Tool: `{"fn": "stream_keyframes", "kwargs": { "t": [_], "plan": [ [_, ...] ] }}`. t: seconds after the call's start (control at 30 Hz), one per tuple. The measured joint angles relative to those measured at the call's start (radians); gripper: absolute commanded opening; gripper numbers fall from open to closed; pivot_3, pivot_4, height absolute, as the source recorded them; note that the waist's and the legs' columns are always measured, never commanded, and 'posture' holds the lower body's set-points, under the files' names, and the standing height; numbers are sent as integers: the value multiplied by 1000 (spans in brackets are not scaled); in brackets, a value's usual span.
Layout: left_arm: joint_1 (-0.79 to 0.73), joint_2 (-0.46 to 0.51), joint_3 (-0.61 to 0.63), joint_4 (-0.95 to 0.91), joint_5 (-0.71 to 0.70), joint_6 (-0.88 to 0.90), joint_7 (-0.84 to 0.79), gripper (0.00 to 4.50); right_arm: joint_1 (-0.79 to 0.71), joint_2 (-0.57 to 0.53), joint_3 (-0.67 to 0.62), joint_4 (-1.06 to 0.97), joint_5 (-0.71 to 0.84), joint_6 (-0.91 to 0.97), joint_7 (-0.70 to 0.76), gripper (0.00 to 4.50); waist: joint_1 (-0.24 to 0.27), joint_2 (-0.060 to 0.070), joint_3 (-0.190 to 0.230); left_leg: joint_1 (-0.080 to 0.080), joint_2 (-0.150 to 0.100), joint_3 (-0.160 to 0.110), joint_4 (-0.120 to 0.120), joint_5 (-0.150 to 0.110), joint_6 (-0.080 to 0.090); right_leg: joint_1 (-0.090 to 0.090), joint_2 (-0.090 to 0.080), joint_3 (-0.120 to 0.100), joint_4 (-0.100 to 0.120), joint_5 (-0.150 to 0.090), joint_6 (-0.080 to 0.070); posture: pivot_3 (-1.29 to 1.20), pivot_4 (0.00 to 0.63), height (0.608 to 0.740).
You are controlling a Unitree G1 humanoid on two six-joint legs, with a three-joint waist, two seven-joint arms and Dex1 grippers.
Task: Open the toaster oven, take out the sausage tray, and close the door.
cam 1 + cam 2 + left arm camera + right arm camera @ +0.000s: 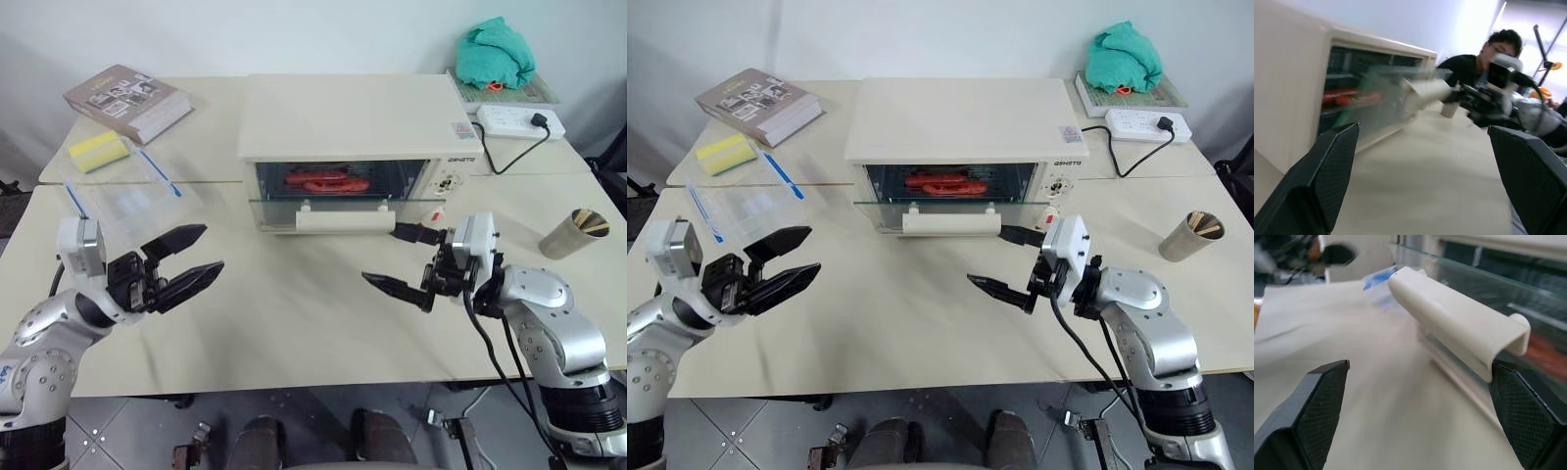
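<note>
Sausage tray point(328, 182) sits inside the toaster oven point(348, 147) on the desk point(294, 313). Both claws, left point(186, 259) and right point(407, 260), are spread apart, holding nothing. The right one could slip off the door handle point(1454, 333).

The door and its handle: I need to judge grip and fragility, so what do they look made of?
The door looks like clear glass: the red sausages show through it. Its handle looks like smooth cream-white moulded plastic with a matte finish, though painted metal cannot be ruled out.
</note>
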Motion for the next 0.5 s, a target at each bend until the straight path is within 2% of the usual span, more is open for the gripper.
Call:
{"fn": "stream_keyframes", "kwargs": {
  "t": [0.17, 0.3, 0.43, 0.5],
  "plan": [
    [-109, -32, -42, 88, 43, -9, 10, 2631, 61, -14, 32, -3, -101, -125, 34, 4500, -2, 0, 0, 0, 0, 1, 0, 0, 0, 0, 0, 0, 0, 0, 0, 0, 150, 740],
    [-281, -93, -129, 198, 133, -32, 42, 1375, 57, 1, 32, 22, -136, -196, 22, 4500, 2, 0, 0, 0, 0, 1, 2, 0, 0, 0, 0, 0, 0, 0, 0, 0, 150, 740],
    [-392, -159, -213, 317, 237, -86, 55, 69, 51, 6, 36, 32, -147, -232, 17, 4500, 3, -1, 0, 0, 0, 1, 1, 0, 0, 0, 0, -1, 0, 0, 1, 0, 150, 740],
    [-419, -180, -239, 356, 273, -101, 49, 27, 53, 6, 36, 32, -151, -239, 17, 4500, -1, -1, 0, 0, 0, 1, 1, 0, 0, 0, 0, -1, 0, 0, 1, 0, 150, 740]
  ]
}}
